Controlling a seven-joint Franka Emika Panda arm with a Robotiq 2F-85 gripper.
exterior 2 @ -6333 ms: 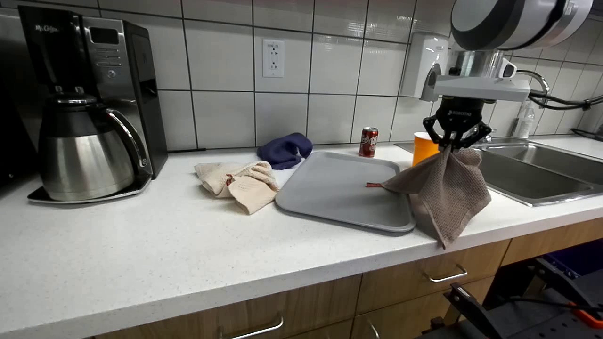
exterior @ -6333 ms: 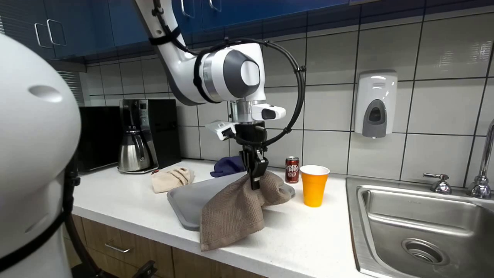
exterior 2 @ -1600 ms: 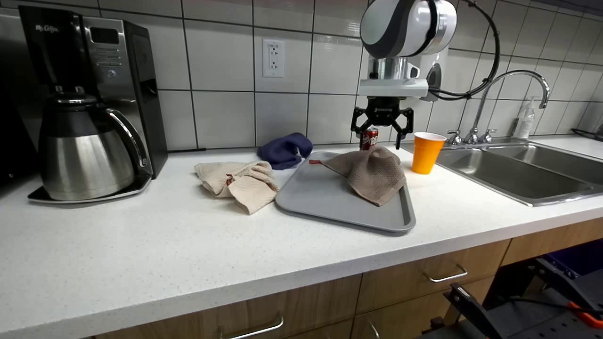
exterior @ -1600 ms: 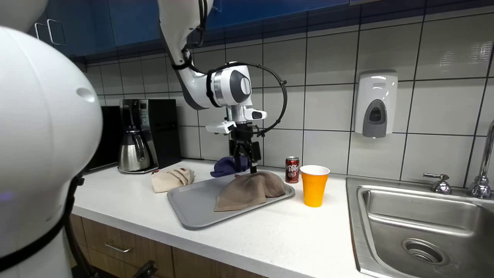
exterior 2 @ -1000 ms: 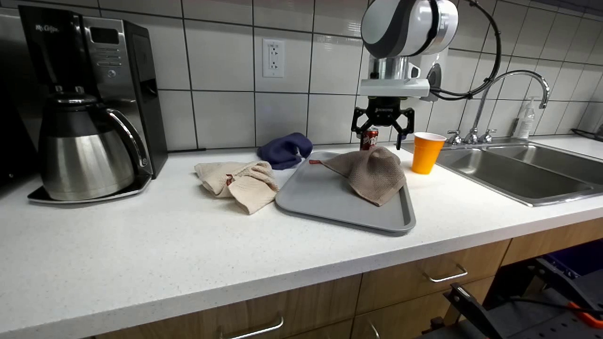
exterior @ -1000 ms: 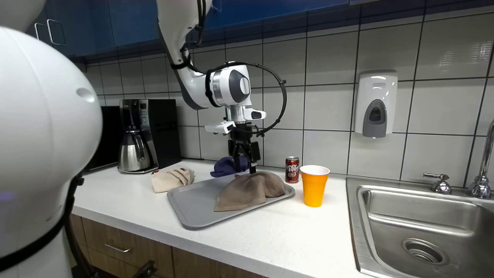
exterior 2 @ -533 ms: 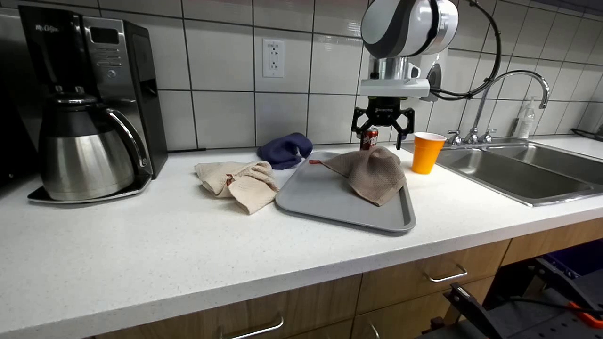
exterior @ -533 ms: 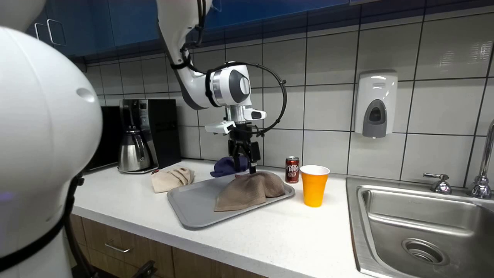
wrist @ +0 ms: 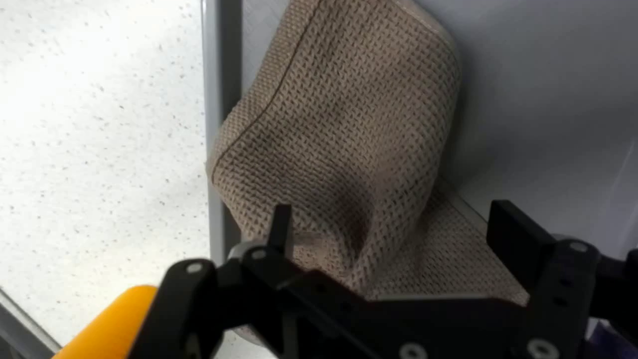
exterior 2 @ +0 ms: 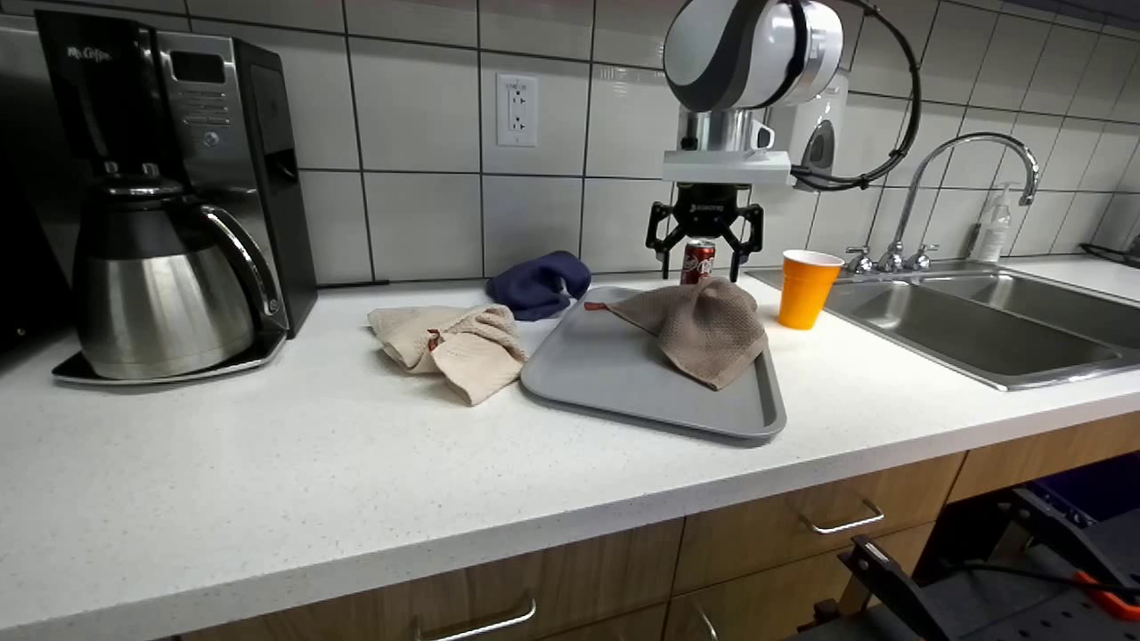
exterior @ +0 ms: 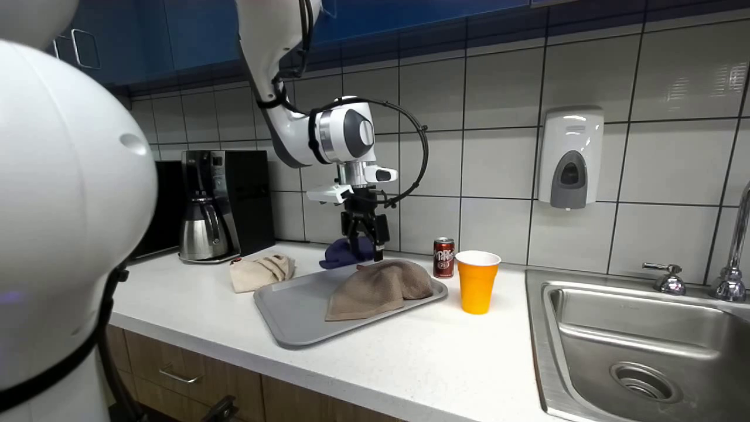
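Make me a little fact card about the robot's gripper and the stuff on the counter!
Gripper: open, holding nothing, above the brown cloth
On the gray tray: the brown cloth, rumpled
Near the gray tray: a beige cloth, a navy cloth and a red can
Orange cup: upright, between the gray tray and the sink
Coffee maker: on the counter, with its carafe

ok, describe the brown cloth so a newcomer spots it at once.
On the white counter, find the gray tray between the coffee maker and the sink. The brown cloth lies crumpled on it, below the open gripper. Unlike the beige cloth and navy cloth nearby, it sits on the tray.
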